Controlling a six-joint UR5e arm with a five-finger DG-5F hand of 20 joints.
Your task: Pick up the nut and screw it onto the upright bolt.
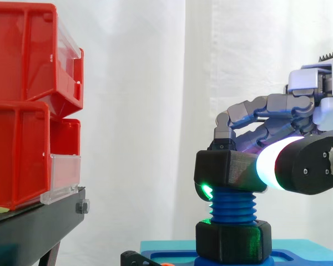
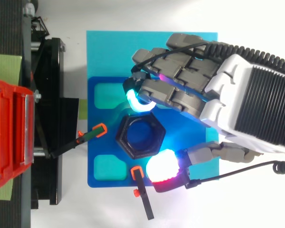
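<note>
- Hand (image 2: 190, 90) reaches in from the right of the top view, fingers curled and clamped on the nut (image 1: 225, 169), thumb against one side and fingers against the other.
- You'll find the nut at lower centre of the side view, seated on top of the upright bolt (image 1: 233, 206), with bare threads below it.
- It looks like stiff, light plastic, and probably slick. Grip opposite flats and keep it level, or you risk cross-threading.

Grey segmented robot hand (image 2: 180, 90), white and cyan glowing pads (image 2: 160, 166)
</note>
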